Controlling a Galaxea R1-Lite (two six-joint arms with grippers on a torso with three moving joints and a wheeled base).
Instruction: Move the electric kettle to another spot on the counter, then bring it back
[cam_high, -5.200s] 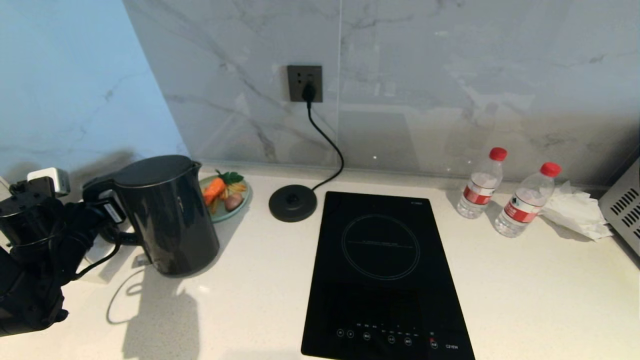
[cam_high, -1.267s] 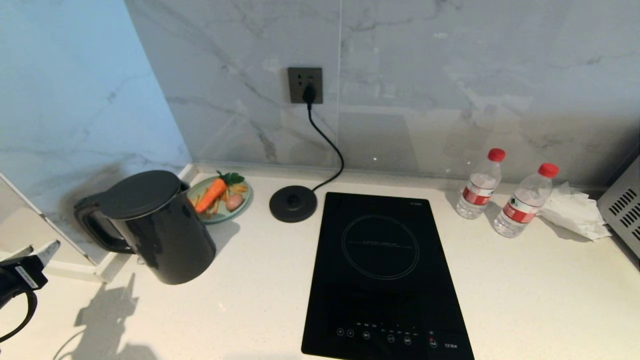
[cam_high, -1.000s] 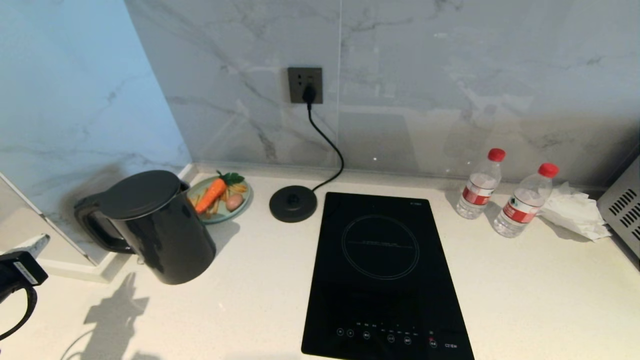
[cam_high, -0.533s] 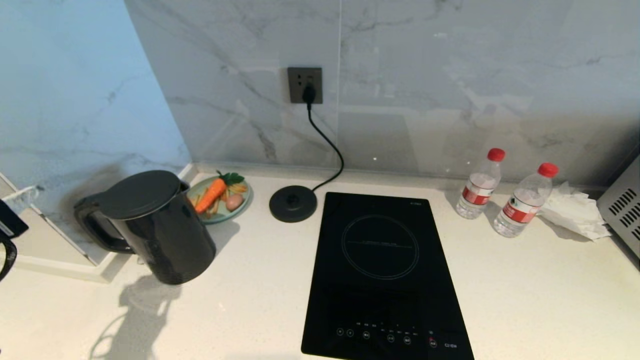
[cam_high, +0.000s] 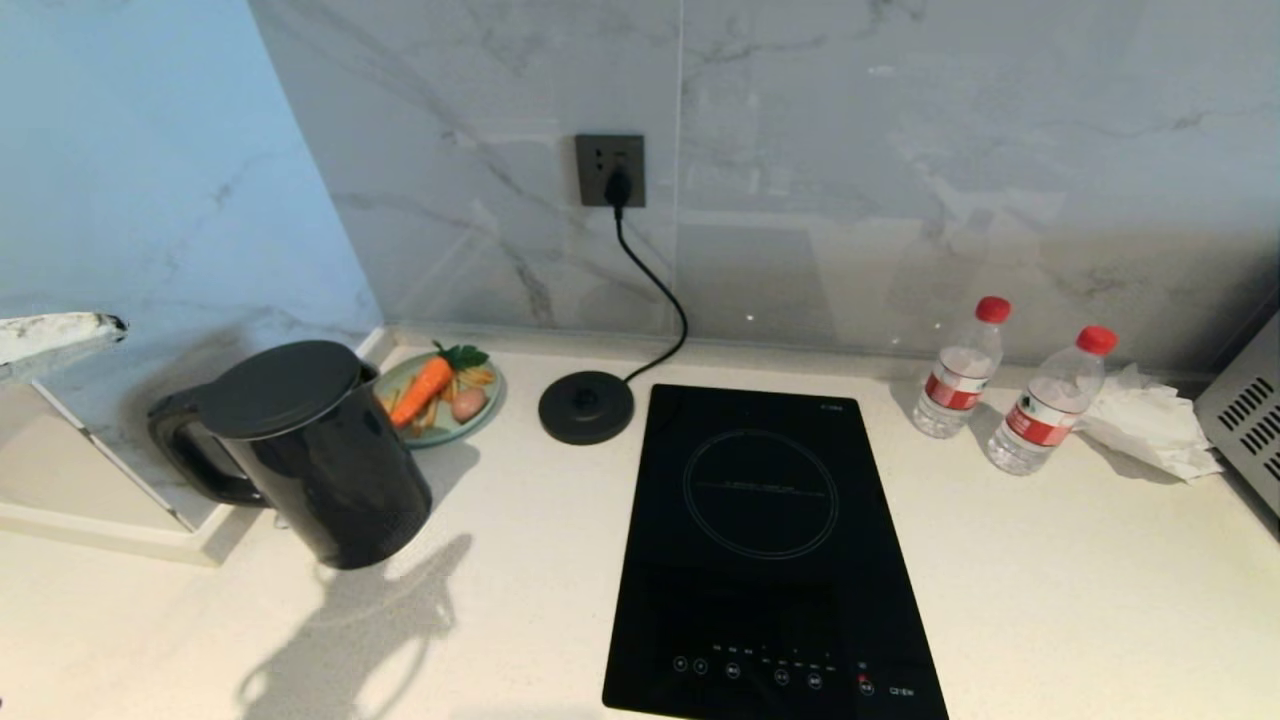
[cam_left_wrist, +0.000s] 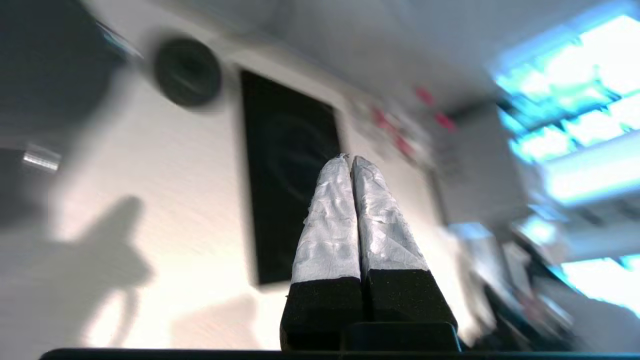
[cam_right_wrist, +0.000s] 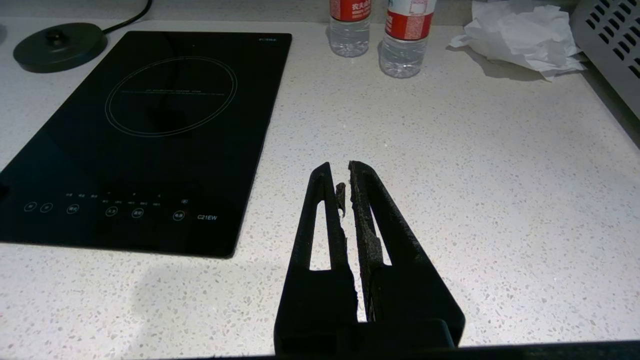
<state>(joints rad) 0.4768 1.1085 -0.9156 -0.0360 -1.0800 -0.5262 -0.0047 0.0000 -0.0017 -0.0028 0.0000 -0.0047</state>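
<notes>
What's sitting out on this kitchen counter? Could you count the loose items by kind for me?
Electric kettle: 1
Round kettle base: 1
Water bottles: 2
Plate of toy vegetables: 1
Crumpled tissue: 1
Total: 6

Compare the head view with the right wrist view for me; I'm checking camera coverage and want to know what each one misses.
Only the head view shows the electric kettle standing on the counter, the plate of toy vegetables behind it, and the wall socket.

Only the right wrist view shows the right gripper, jaws shut and holding nothing, above bare counter.

Both show the induction hob, the kettle base, two water bottles and the crumpled tissue.
</notes>
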